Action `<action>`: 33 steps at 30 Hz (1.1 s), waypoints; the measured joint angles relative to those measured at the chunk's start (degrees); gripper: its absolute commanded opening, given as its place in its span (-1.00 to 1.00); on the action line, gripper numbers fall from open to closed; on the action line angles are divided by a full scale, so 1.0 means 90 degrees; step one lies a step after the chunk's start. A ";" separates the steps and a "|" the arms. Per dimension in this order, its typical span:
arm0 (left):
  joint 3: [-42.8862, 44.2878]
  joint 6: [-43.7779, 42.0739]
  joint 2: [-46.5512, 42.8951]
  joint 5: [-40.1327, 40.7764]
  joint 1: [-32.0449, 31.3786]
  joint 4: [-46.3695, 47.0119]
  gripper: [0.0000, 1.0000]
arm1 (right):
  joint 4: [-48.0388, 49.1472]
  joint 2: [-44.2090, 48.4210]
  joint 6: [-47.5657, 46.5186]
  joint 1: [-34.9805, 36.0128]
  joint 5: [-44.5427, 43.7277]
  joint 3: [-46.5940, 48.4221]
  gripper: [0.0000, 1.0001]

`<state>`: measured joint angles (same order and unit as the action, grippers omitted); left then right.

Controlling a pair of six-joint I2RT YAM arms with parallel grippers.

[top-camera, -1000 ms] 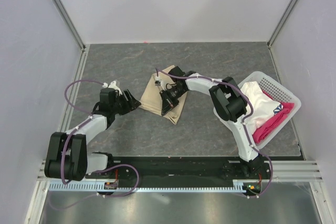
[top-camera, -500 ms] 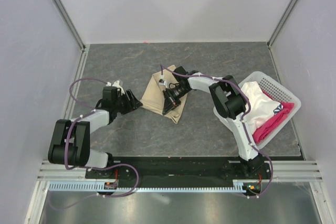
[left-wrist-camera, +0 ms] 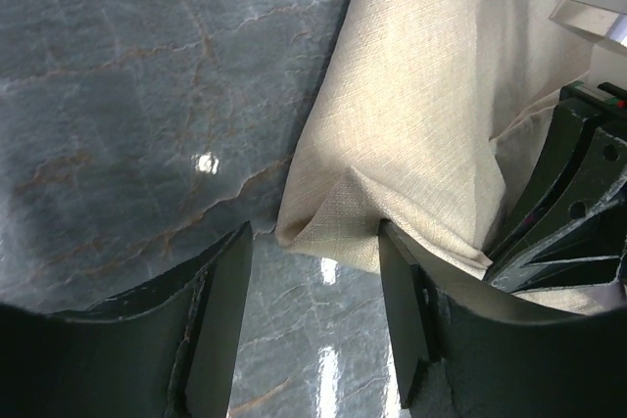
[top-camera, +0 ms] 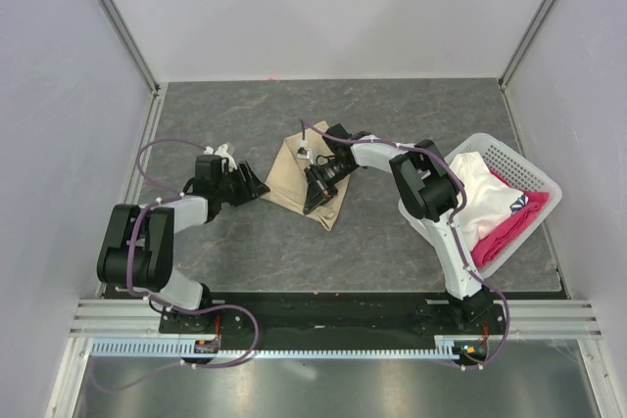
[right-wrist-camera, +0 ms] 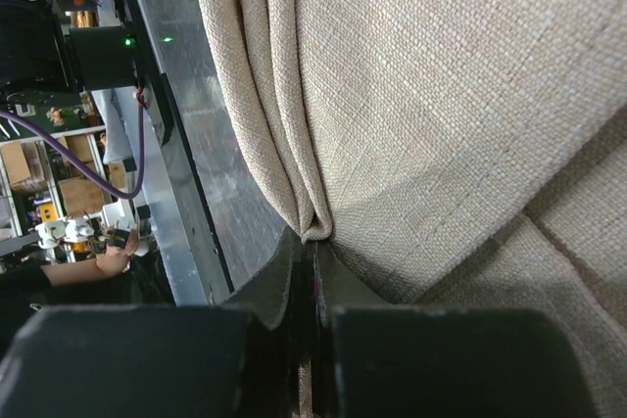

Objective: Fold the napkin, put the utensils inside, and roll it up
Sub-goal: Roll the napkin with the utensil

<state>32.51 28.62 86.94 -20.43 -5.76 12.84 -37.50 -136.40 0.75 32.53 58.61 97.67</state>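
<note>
The beige napkin [top-camera: 287,176] lies bunched and partly folded on the grey table. My right gripper [top-camera: 313,201] is on top of it; in the right wrist view it [right-wrist-camera: 312,242] is shut on a pinched fold of the napkin [right-wrist-camera: 441,95]. My left gripper [top-camera: 257,188] sits low at the cloth's left corner. In the left wrist view it [left-wrist-camera: 313,242] is open, with the napkin's corner [left-wrist-camera: 333,227] just inside its tips and the table showing between the fingers. The right gripper's black body [left-wrist-camera: 563,212] shows at the right. The utensils are out of view.
A white mesh basket [top-camera: 537,175] stands at the right, holding a white cloth [top-camera: 478,193] and a pink-red cloth [top-camera: 502,230]. Grey walls close in the left, back and right sides.
My left gripper has slid right along the table up to the napkin's left corner, its jaws a little narrower. The right gripper has shifted slightly, still pinching the cloth.
</note>
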 measured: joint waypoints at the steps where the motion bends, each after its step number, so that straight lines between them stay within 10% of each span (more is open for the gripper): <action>1: 0.0027 -0.0002 0.0058 -0.0039 0.0000 0.0036 0.15 | -0.0007 -0.0012 0.0002 -0.0007 0.0022 0.0010 -1.00; 20: 0.0185 -0.0007 0.0469 -0.0270 -0.0012 0.0163 -0.96 | -0.0053 -0.0061 0.0066 -0.0070 0.0121 0.0034 -1.00; 28: 0.0610 -0.0005 0.0578 -0.0223 -0.0022 -0.0500 -0.96 | -0.0075 0.0138 0.0168 -0.0068 -0.0177 0.0024 -0.15; 33: 0.0874 -0.0005 0.0692 -0.0104 -0.0024 -0.0860 -0.96 | 0.0119 0.0918 0.0104 -0.0036 -0.1039 -0.0277 0.06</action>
<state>40.38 28.58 93.17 -21.37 -5.98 5.10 -36.42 -128.14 1.69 32.21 49.25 95.18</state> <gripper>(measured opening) 0.039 0.489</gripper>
